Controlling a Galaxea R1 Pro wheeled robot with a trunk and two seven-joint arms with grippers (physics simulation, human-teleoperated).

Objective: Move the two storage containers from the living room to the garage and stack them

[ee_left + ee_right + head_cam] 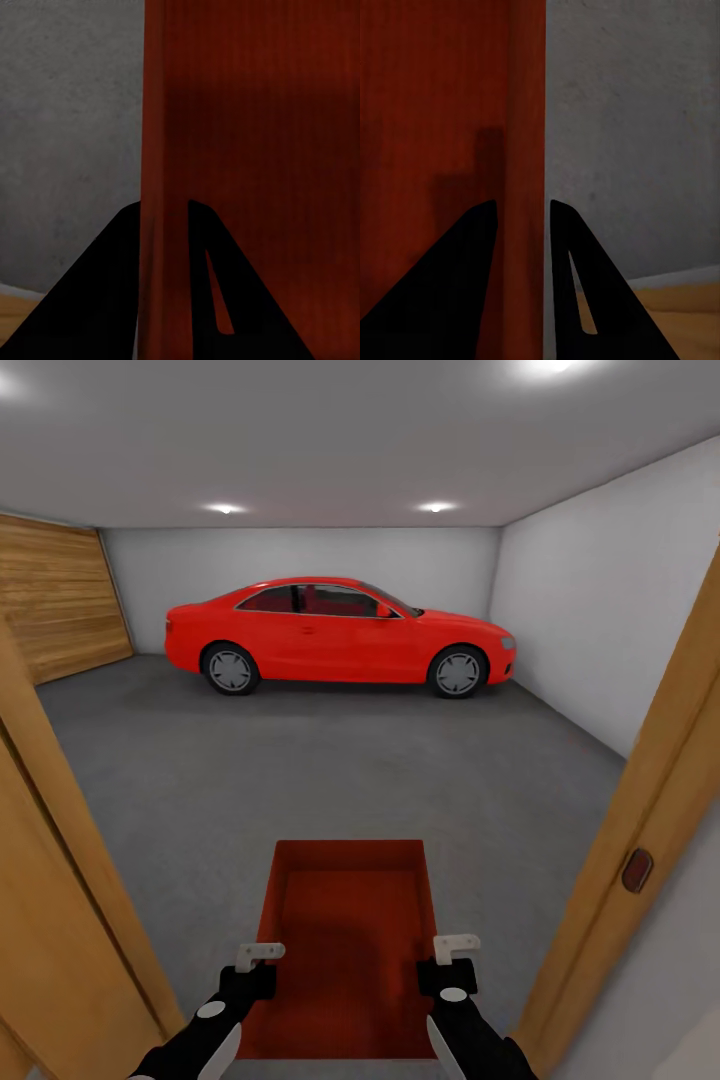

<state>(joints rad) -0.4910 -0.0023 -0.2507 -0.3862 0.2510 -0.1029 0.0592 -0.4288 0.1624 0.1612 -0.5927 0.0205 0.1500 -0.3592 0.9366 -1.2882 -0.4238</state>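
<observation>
An orange-red storage container (345, 950) is held at 6 o'clock in the head view, carried between both arms above the grey concrete floor (330, 760). Its left wall is clamped by the left end effector (262, 960), its right wall by the right end effector (452, 957), each closed onto the wall. A red car (340, 635) is parked at 12 o'clock, framed by wooden doorposts (640, 840).

Both grippers' jaws holding storage container (345, 950); red car (340, 635), garage floor (320, 760) in view
</observation>
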